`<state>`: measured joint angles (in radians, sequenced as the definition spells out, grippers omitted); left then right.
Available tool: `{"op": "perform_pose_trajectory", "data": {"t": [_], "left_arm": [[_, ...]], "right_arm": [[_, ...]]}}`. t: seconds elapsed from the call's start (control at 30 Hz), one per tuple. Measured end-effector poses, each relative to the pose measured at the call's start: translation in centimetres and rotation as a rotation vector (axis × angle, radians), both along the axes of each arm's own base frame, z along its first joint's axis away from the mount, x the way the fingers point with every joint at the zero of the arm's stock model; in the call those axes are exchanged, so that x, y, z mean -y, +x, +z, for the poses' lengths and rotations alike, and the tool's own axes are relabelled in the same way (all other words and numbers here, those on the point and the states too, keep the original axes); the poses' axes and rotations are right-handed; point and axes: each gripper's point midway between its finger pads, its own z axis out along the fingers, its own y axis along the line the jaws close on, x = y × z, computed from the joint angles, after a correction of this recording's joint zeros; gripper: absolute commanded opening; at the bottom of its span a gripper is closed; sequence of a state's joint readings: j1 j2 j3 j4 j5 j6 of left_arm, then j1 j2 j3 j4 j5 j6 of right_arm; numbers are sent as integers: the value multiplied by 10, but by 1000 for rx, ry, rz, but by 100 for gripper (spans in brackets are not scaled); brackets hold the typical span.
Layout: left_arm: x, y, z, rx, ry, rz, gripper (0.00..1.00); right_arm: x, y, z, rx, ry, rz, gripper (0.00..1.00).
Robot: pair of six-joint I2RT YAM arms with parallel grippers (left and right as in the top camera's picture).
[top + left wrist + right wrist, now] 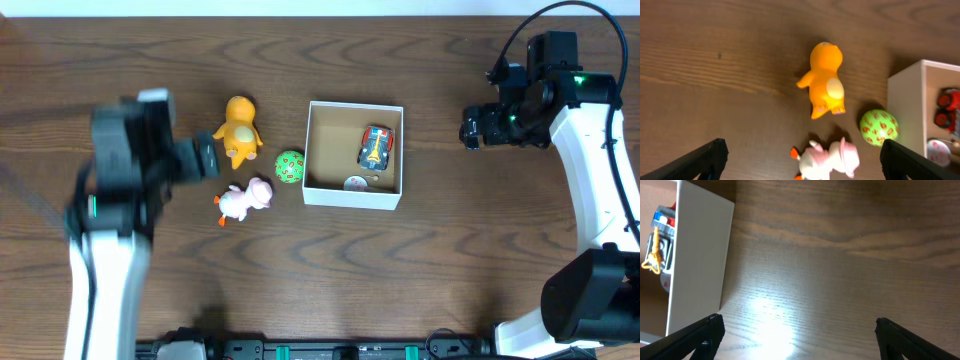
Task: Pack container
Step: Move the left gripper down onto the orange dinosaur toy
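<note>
Hovering wide open and empty, the left hand (pixel 205 158) lies just beside the orange toy (pixel 240 130) and pig (pixel 245 198), both left of the container (pixel 352 196); the right hand (pixel 470 128), also open and empty, is farther.

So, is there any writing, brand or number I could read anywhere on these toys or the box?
No text here can be read.
green ball: red marks, too blurred to tell whether they are letters.
toy car: coloured patches, too small to read.
container: its white walls show no print.
</note>
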<state>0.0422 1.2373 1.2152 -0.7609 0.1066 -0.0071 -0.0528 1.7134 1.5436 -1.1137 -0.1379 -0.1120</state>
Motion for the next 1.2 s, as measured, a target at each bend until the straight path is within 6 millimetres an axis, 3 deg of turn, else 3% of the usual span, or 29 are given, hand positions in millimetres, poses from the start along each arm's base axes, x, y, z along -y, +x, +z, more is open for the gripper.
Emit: {"op": "perform_pose_trajectory", "data": {"t": [0.17, 0.3, 0.47, 0.63, 0.73, 0.87, 1.2], "left_arm": [[-1, 48, -22, -122, -6, -6, 98], [-1, 58, -40, -158, -14, -6, 98], [6, 76, -31, -78, -20, -27, 98], [29, 87, -23, -25, -20, -82, 98], [43, 90, -29, -33, -17, -113, 98], [53, 94, -54, -90, 0, -127, 98], [50, 102, -131, -265, 10, -80, 98]], "right_arm": [[0, 0, 0, 0, 0, 0, 99], [0, 0, 0, 0, 0, 0, 99], [0, 0, 0, 0, 0, 0, 99], [0, 0, 0, 0, 0, 0, 99], [0, 0, 0, 0, 0, 0, 99], [0, 0, 0, 0, 0, 0, 99], [0, 0, 0, 0, 0, 0, 99]]}}
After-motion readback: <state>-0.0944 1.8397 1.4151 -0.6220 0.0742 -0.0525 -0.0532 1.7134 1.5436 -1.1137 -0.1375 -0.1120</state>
